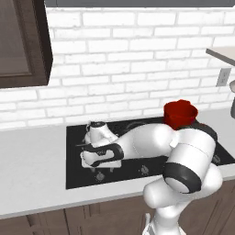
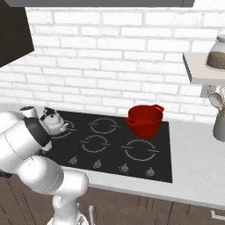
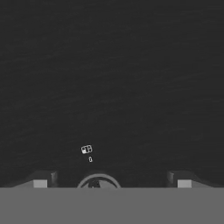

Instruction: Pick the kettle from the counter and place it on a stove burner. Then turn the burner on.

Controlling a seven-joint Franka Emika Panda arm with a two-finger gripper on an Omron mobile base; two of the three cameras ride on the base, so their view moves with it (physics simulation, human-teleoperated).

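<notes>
The silvery-white kettle [image 1: 98,131] [image 2: 53,121] stands upright on the back-left stove burner [image 2: 69,130] of the black cooktop [image 1: 137,158], with nothing gripping it. My gripper [image 1: 98,166] hangs in front of the kettle, pointing down at the cooktop's front-left strip of knobs. In the hand view the gripper [image 3: 111,181] is open, its fingertips [image 3: 41,181] wide apart over dark glass. A round knob [image 3: 98,181] lies between them at the bottom edge, and a small white marking [image 3: 86,150] sits just beyond it. The pale grey counter [image 1: 32,170] surrounds the cooktop.
A red pot [image 1: 180,114] [image 2: 144,119] sits at the cooktop's back right. Several knobs [image 2: 97,164] line the front edge. A white brick wall runs behind. At the right are a shelf with a jar [image 2: 217,55] and a utensil holder [image 2: 218,123].
</notes>
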